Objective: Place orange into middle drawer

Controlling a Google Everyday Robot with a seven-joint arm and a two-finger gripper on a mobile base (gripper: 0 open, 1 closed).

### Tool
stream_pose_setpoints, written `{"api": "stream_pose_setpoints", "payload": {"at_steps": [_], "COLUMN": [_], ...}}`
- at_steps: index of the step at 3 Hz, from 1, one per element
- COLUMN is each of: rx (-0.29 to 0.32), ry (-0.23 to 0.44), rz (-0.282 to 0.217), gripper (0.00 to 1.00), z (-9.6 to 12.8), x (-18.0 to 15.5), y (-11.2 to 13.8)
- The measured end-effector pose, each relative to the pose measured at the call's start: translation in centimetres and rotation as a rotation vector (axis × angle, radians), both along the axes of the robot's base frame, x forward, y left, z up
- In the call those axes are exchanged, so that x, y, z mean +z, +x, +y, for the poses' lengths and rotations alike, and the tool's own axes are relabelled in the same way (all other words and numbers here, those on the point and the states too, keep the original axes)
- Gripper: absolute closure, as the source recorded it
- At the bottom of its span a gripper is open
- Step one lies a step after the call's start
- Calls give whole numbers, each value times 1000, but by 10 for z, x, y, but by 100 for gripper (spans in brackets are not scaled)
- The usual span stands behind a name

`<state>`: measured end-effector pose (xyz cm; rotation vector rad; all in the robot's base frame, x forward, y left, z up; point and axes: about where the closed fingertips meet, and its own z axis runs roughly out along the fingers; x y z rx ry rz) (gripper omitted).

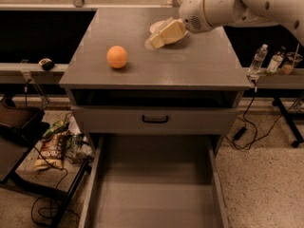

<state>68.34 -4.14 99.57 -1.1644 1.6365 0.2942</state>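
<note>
The orange (117, 57) sits on the grey cabinet top (199, 65), left of centre. My gripper (156, 41), cream-coloured on a white arm, hovers over the cabinet top a little to the right of and behind the orange, apart from it. The middle drawer (156, 194) is pulled out wide open below the cabinet front, and its flat grey floor is bare. The white bowl (158, 26) is mostly hidden behind the gripper.
A shut grey drawer front with a black handle (155, 119) sits above the open drawer. Bottles (259, 60) stand on a bench to the right. Snack bags (54, 146), cables and a dark stand lie on the floor at the left.
</note>
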Motion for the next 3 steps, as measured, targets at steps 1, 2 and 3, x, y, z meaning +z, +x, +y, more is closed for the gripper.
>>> {"api": "stream_pose_setpoints", "payload": {"at_steps": [1, 2, 3], "rx": [4, 55, 101], "ry": [1, 4, 4], "rz": [1, 43, 103], "gripper": [0, 0, 0], "z": [3, 31, 63], "x": [0, -30, -60], "y": [0, 9, 21]}}
